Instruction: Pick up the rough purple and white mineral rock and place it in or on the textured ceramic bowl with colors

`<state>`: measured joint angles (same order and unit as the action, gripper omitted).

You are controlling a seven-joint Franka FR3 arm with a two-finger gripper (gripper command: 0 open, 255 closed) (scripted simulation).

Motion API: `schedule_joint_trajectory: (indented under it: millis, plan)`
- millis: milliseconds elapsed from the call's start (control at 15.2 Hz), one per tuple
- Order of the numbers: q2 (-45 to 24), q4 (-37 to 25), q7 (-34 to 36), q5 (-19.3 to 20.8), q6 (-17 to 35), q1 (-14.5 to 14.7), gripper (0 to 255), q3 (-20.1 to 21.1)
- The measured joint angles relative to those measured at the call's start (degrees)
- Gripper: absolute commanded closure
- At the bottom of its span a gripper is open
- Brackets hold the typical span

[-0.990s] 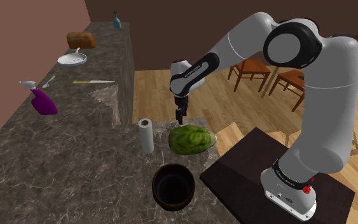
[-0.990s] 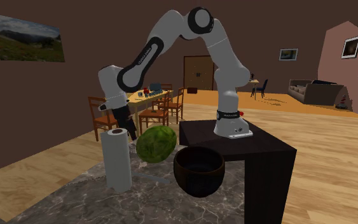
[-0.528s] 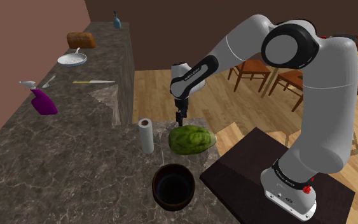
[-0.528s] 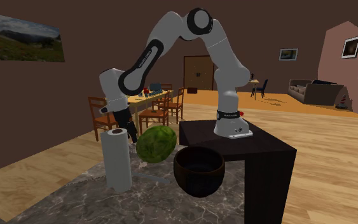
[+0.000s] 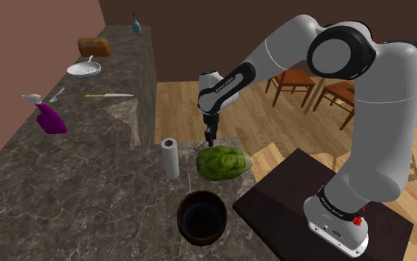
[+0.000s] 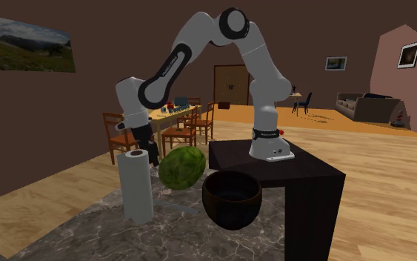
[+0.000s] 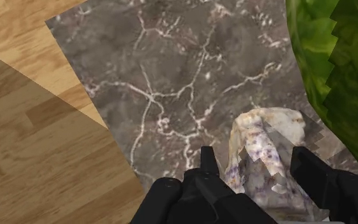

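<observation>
The rough purple and white rock (image 7: 260, 159) rests on the marble counter (image 7: 171, 76), close beside a green watermelon (image 7: 336, 70). My gripper (image 7: 260, 164) is down over the rock, one black finger open on each side of it. In the shoulder view the gripper (image 5: 210, 139) points straight down just behind the watermelon (image 5: 223, 162). The dark bowl (image 5: 201, 216) stands on the counter in front of the watermelon, near the counter's edge. In the second exterior view the bowl (image 6: 232, 199) sits right of the watermelon (image 6: 181, 166), and the gripper (image 6: 153, 156) shows between the melon and a paper towel roll.
An upright paper towel roll (image 5: 170, 158) stands close to the gripper. Farther along the counter lie a purple spray bottle (image 5: 49, 119), a knife (image 5: 110, 96), a pan (image 5: 84, 70) and a bread loaf (image 5: 95, 47). The counter's corner (image 7: 56, 22) drops to wooden floor beside the rock.
</observation>
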<state>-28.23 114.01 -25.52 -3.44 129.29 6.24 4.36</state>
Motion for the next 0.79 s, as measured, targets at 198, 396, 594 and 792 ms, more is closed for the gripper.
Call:
schedule_joint_trajectory:
  millis: [198, 396, 594, 792]
  plan:
    - [0.7, 0.2, -0.3, 0.0, -0.6, -0.3, 255, -0.2]
    - [0.6, -0.5, 0.1, 0.2, -2.1, -0.3, 255, -0.5]
    - [1.4, -0.2, 0.2, 0.1, -2.2, -0.1, 255, -0.3]
    - [1.9, -0.1, 0.3, 0.1, -2.5, -0.1, 0, -0.3]
